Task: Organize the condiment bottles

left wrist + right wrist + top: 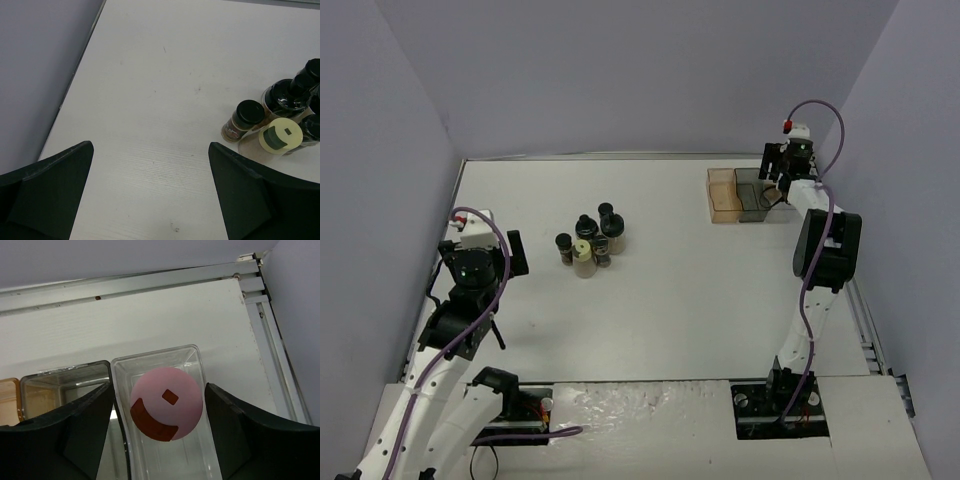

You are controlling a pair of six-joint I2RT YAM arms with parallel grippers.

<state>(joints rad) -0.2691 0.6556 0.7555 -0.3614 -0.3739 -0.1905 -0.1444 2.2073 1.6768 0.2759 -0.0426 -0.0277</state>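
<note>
Several small spice jars stand bunched at the table's centre-left: a yellow-capped jar [583, 254] [280, 136] with black-capped jars [586, 226] [248, 114] around it. My left gripper [510, 256] [150, 150] is open and empty, well above bare table to the left of the bunch. A pink-capped jar [166, 402] stands upright in the clear compartment [155, 351] of the tray [724, 196] at the back right. My right gripper [778, 188] [157, 390] hangs over it, open, with a finger on each side of the pink cap and small gaps showing.
The tray has an amber compartment [7, 397], a grey one [65, 375] and the clear one, side by side. A metal rail [125, 285] runs along the table's back edge, just beyond the tray. Grey walls close in the left, back and right.
</note>
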